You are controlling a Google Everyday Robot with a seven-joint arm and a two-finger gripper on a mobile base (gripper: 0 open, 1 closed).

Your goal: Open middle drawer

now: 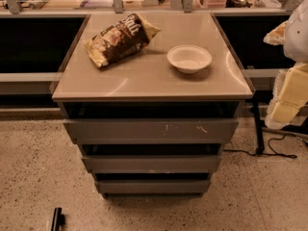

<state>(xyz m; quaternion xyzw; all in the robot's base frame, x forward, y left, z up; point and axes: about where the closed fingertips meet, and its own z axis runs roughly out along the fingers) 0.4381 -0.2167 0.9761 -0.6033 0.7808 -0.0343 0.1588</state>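
Nearest me is speckled floor, with a small black object [57, 219] lying on it far down and to the left of the gripper [285, 102]. The gripper hangs at the right edge of the scene, beside the cabinet and well above countertop height. It is open.

The middle drawer [151, 163] sits below and to the left of the gripper, well apart from it. Its plain grey front lies between the bottom drawer [153, 186] and the scratched top drawer [151, 129], and it looks shut.

I judge the approach has not begun. The next move calls for dropping low, coming round to the front and catching the drawer's upper lip, since it has no handle.

Farther back, lower than the gripper, a bowl [189, 58] and a chip bag [120, 38] rest on the countertop [144, 81].
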